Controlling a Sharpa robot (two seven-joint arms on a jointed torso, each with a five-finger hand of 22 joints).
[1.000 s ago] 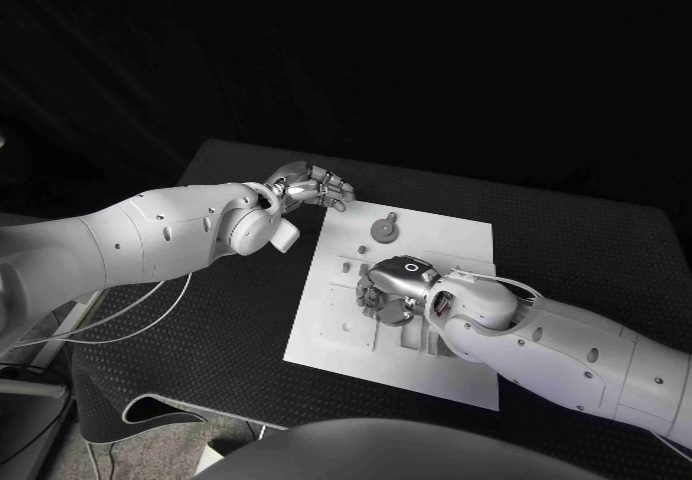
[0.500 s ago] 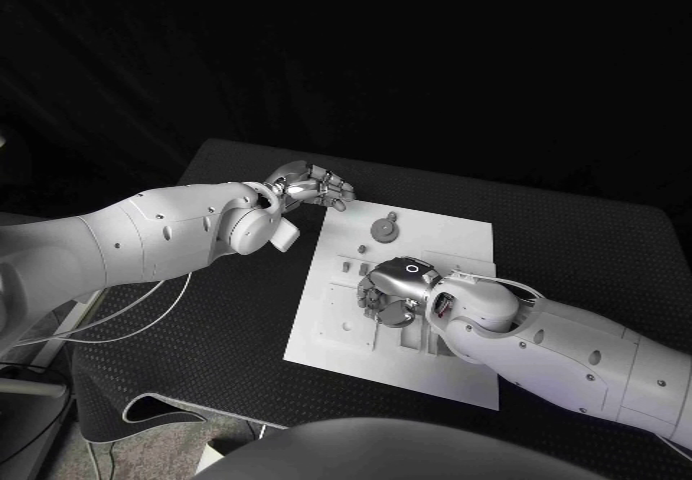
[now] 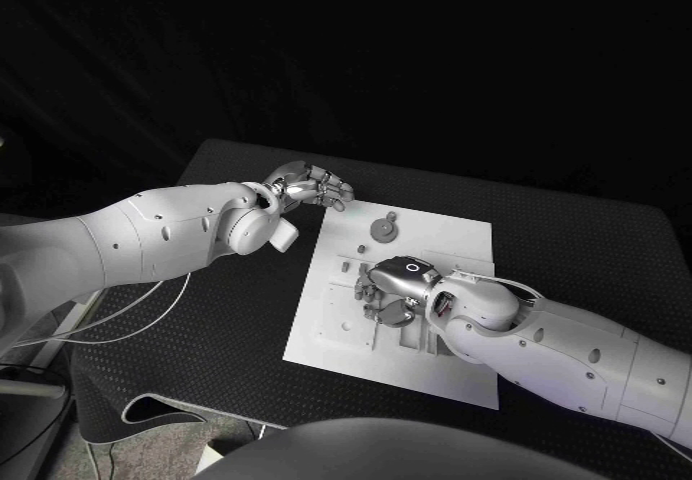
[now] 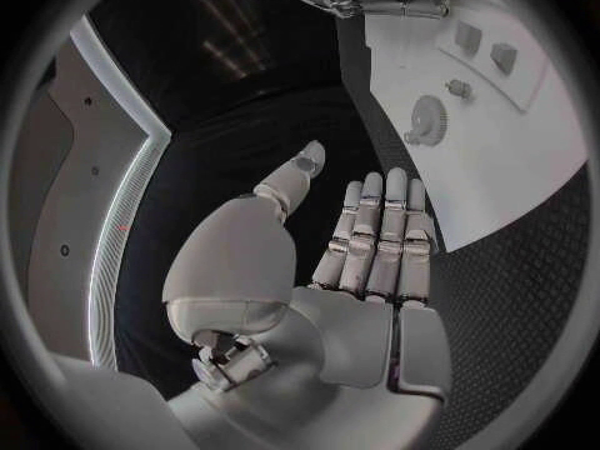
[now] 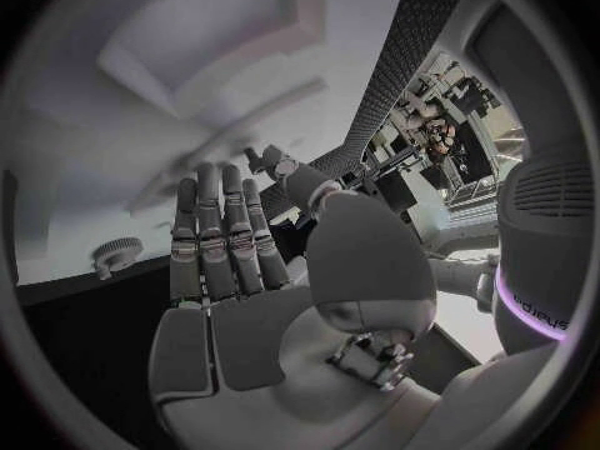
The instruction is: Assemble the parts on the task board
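Observation:
The white task board (image 3: 447, 238) lies in the middle of the black table. A grey gear (image 3: 384, 228) stands near its far edge, and small parts (image 3: 346, 266) sit by its left edge. My right hand (image 3: 391, 293) is low over the board's middle with its fingers stretched out and its palm empty (image 5: 231, 270). A round grey piece (image 3: 391, 316) lies by its fingertips; contact cannot be told. My left hand (image 3: 310, 186) hovers off the board's far left corner, fingers straight and together, holding nothing (image 4: 369, 240). The left wrist view shows the gear (image 4: 428, 122) and a peg (image 4: 459, 89).
Black table mat (image 3: 216, 330) lies bare to the left of the board and also to the right (image 3: 591, 250). A white cable (image 3: 130, 320) hangs off the table's left side. Slots and raised fixtures (image 3: 411, 335) cover the board's near half.
My right hand's fingers have shifted slightly over the board's middle. The left arm and hand have stayed where they were.

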